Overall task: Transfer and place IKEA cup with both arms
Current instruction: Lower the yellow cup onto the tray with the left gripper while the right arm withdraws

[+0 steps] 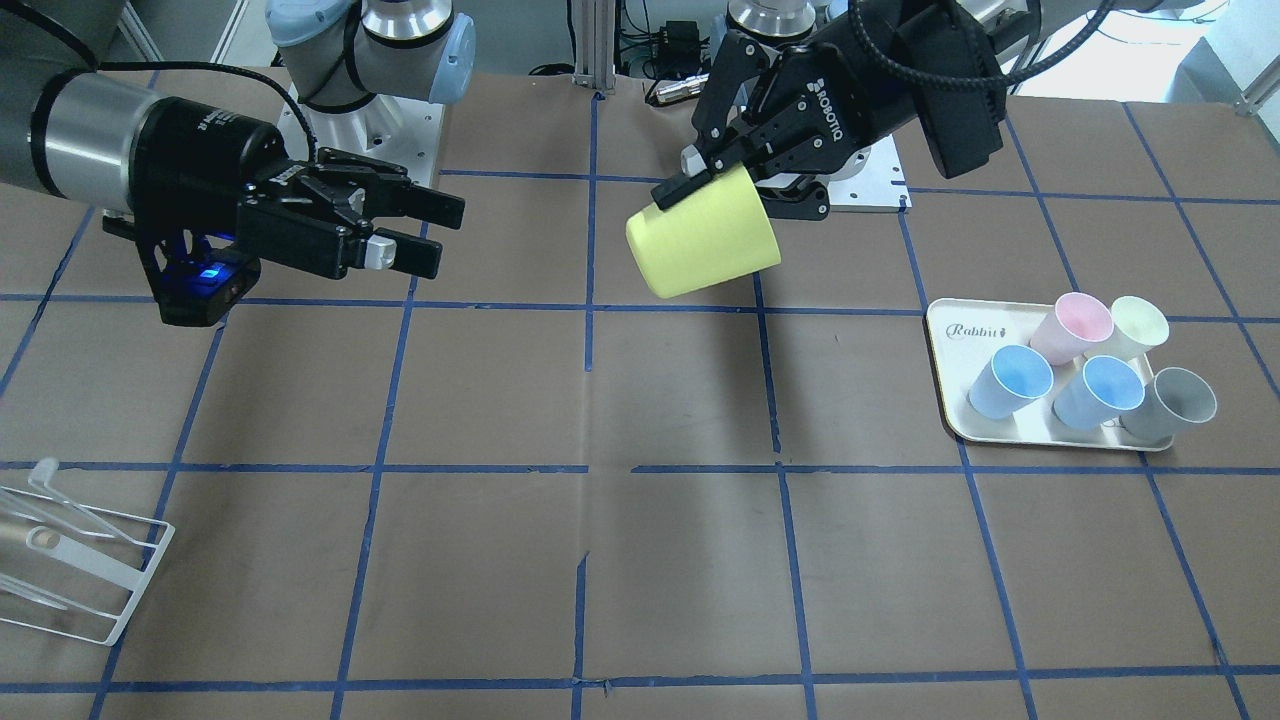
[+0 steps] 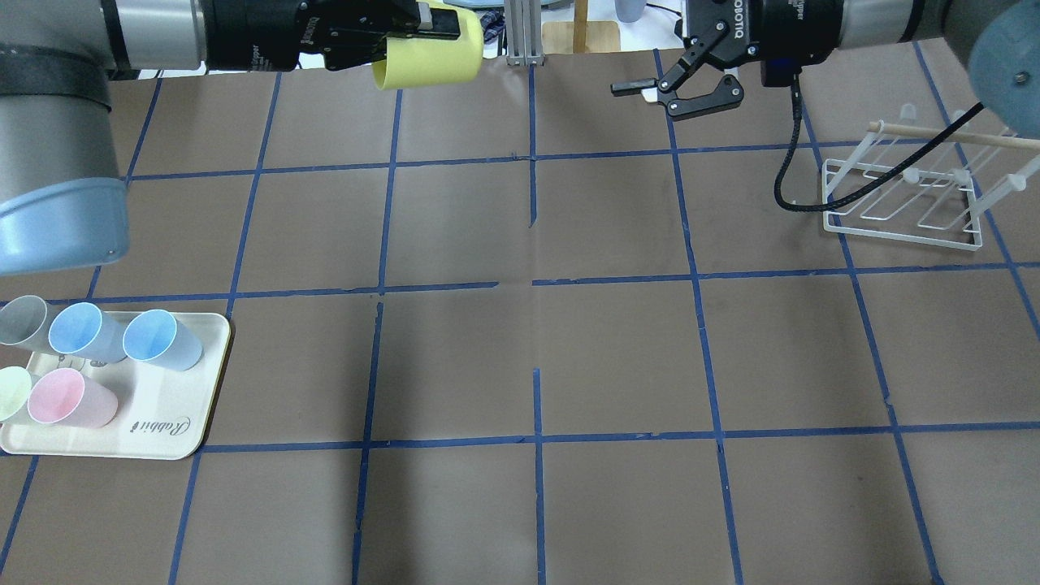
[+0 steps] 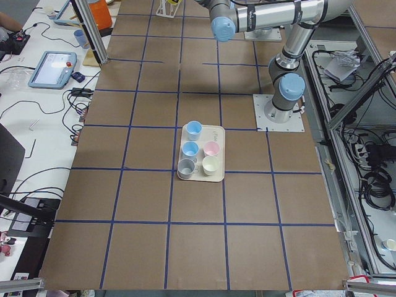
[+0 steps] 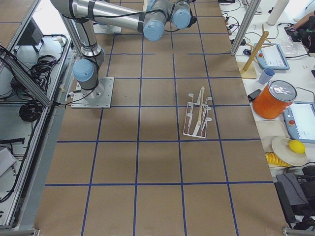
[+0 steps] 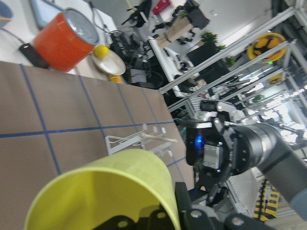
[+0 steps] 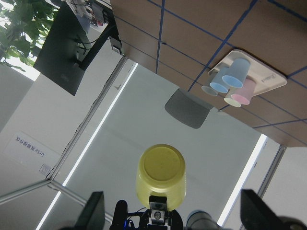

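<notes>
Left jaws grip one IKEA cup [image 1: 703, 238], seemingly by its rim; right jaws gape; five cups [image 1: 1098, 390], one tray [image 1: 950, 350]

arms [image 4: 113, 17]: silver-grey tubes | joint caps [image 3: 289, 88]: light blue | left gripper [image 1: 693, 183]: black, white ROBOTIQ lettering | cable [image 2: 784, 142]: black

overhead, front, sides share table [image 2: 617, 357], wrists close

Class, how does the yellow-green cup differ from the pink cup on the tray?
The yellow-green cup is held off the table by the left hand; the pink cup stands on the tray. The yellow-green cup is tipped sideways; the pink cup is upright. Both are tapered and handleless.
</notes>
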{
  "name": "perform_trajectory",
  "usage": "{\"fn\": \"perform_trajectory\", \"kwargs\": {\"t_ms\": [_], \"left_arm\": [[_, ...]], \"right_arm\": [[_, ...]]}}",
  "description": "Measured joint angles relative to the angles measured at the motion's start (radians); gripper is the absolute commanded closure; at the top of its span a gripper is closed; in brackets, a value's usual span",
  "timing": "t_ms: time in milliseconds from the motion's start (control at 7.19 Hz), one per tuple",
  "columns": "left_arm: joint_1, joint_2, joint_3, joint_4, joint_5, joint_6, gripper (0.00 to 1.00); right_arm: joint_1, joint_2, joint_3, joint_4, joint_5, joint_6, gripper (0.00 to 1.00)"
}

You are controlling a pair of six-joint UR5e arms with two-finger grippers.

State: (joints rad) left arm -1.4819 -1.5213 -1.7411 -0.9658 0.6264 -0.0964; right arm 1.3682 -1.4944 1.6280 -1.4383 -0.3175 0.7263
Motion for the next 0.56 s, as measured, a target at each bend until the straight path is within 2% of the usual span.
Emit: {"fn": "perform_trajectory", "kwargs": {"t_ms": [278,557], "left_arm": [[0.034,-0.004,0.05,-0.234,0.297,0.035,1.0],[0.087,-0.031,0.051,-0.342,0.64,0.21,1.0]], "right_arm": [[-0.018,-0.027,0.001,-0.006,-0.262,-0.018,0.0],[-0.015,-0.09,0.008,-0.006,-0.554,-0.049,0.0]]}}
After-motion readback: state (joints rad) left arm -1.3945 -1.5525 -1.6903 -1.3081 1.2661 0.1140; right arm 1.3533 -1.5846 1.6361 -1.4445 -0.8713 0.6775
